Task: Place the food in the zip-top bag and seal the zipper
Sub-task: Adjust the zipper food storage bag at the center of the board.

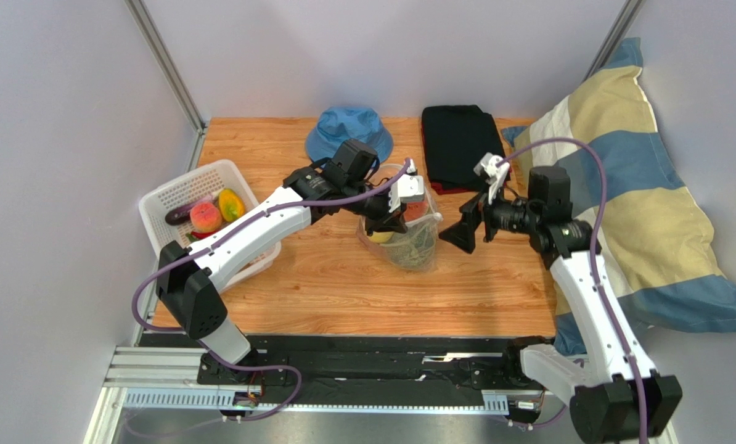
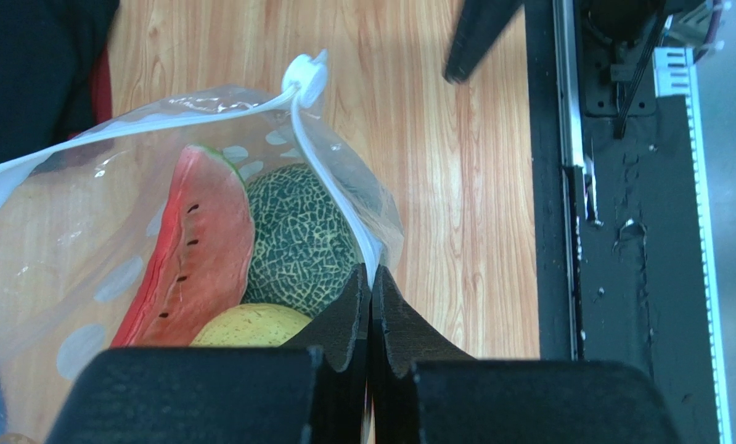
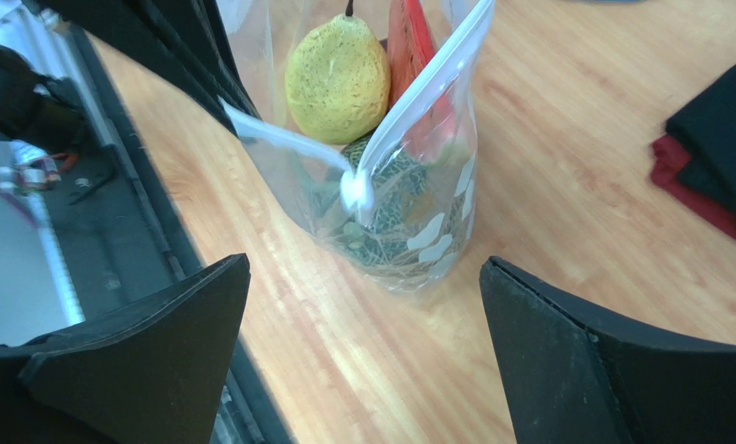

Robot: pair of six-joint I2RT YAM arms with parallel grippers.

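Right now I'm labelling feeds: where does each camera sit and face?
Top external: overhead behind the robot, looking down at the table; both arms show.
Left wrist: on the left arm, looking along its shut left pincer pinching the zipper.
Right wrist: on the right arm, facing the zip-top bag through its open right pincer.
Wrist views share the bag's slider.

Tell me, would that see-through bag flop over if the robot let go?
Probably the top would sag: the bag is thin film, and the left end effector pinches its rim. The melon, pear and watermelon slice inside likely weigh down the bottom, steadying it.
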